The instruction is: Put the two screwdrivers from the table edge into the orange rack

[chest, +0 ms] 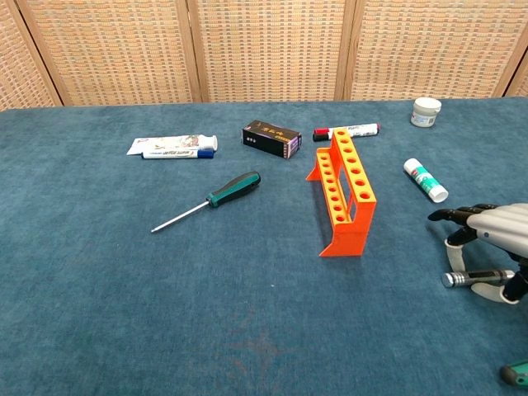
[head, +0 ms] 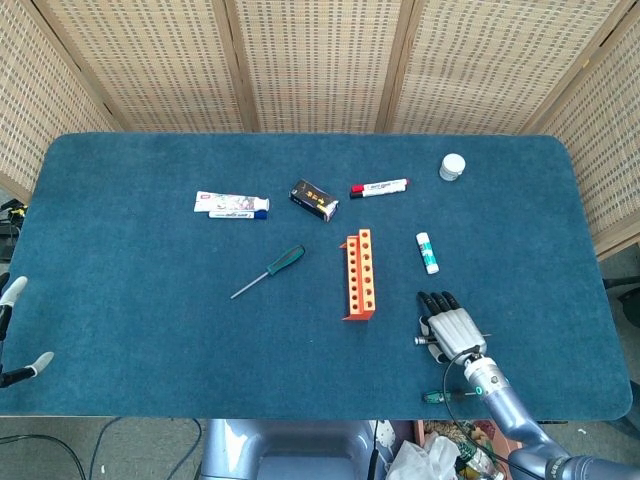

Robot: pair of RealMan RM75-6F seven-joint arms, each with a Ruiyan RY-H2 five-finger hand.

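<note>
Screwdrivers first: the big green-handled screwdriver (chest: 212, 200) lies flat mid-table, left of the orange rack (chest: 343, 197), well apart from it. A smaller screwdriver (head: 437, 396) sits at the near edge, just beside the right wrist. The rack's holes look empty, so by my reckoning neither tool is placed yet. The right hand (chest: 487, 247) hovers low right of the rack, fingers loosely curled; it has a metal-handled screwdriver between its fingers and thumb. The left hand (head: 10, 330) hangs off the table's left side, apparently empty and spread.
</note>
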